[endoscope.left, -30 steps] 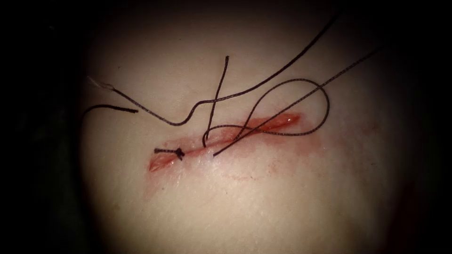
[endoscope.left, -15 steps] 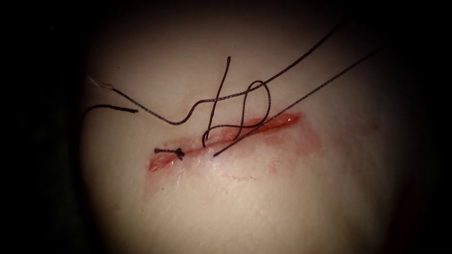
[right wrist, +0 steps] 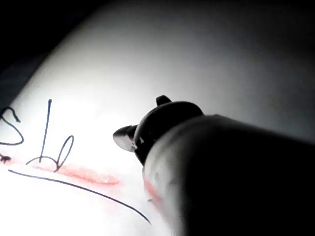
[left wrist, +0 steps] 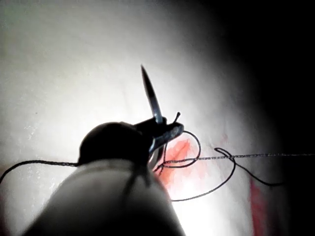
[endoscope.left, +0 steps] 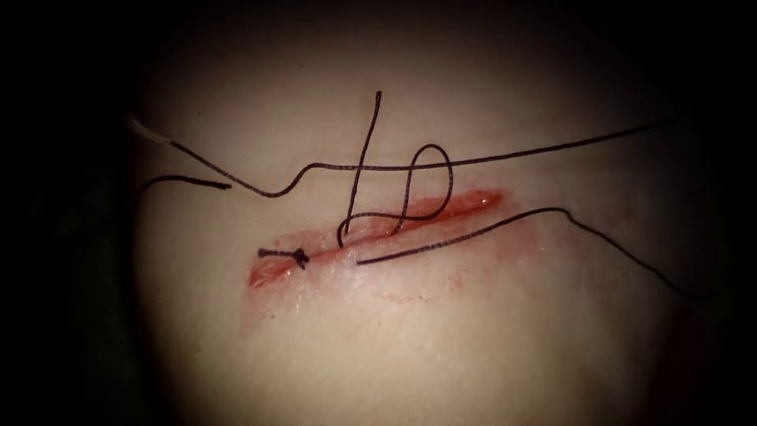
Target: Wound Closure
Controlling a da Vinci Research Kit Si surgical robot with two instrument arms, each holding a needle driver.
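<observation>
Tissue (endoscope.left: 410,347): pale pork belly surface, with the cut (endoscope.left: 378,229) running slantwise and red fluid (endoscope.left: 473,203) along it.
Finished knot (endoscope.left: 300,255): sat at the left end of the cut, with a short tail.
Thread (endoscope.left: 512,155): one strand ran from the tissue's left margin across to the right, above the cut; a small loop (endoscope.left: 430,177) stood over the cut's middle; a second strand (endoscope.left: 473,233) left the cut's lower lip and trailed off to the right.
Cut end of thread (endoscope.left: 189,182): lay loose on the tissue, left of the cut.
Left tool (left wrist: 165,133): jaws closed on the needle (left wrist: 151,96) near one end, its point rising clear of the tissue.
Needle position: held above the surface, not in the tissue.
Right tool (right wrist: 125,137): hung over the tissue; jaw state could not be told, and nothing was seen held.
Writing or markings: none legible.
</observation>
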